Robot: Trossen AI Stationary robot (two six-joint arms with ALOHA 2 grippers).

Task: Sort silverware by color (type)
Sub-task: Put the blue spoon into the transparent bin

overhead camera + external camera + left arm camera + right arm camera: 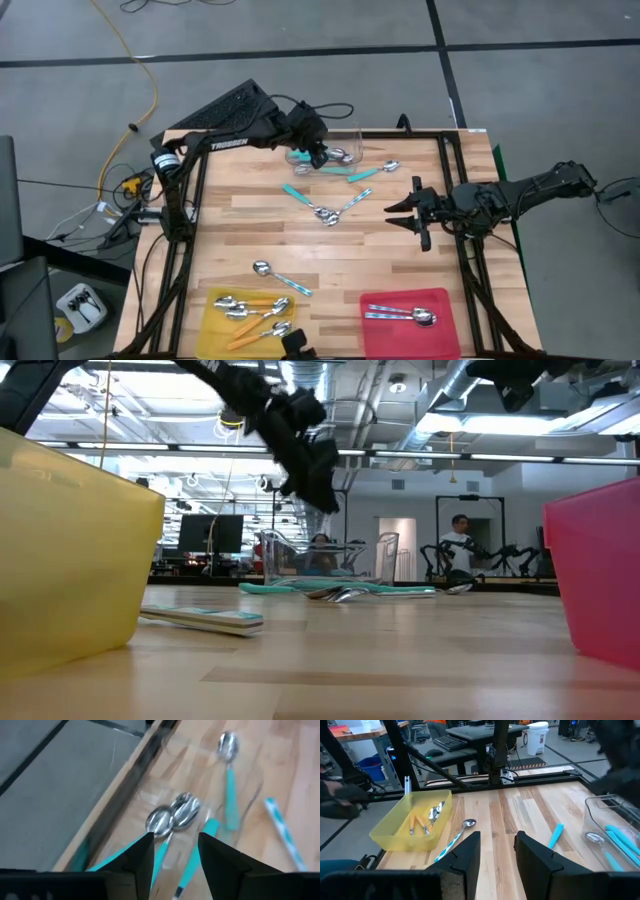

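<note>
A clear tub (335, 150) stands at the table's far edge with teal-handled spoons (167, 817) lying in it, their bowls side by side. My left gripper (175, 852) hovers above the tub (320, 560), slanting down, open, with nothing between its fingers. More silverware lies loose on the wood: a teal spoon (298, 193), two crossed spoons (330, 212), a teal spoon (375, 170) beside the tub and another (282, 277) nearer the front. My right gripper (405, 212) waits open above the table's right side.
A yellow tray (215, 325) at the front left holds orange-handled spoons (250, 312). A red tray (440, 335) at the front right holds two silver spoons (400, 314). A black frame rail (190, 200) runs round the table. Bare wood lies in the middle.
</note>
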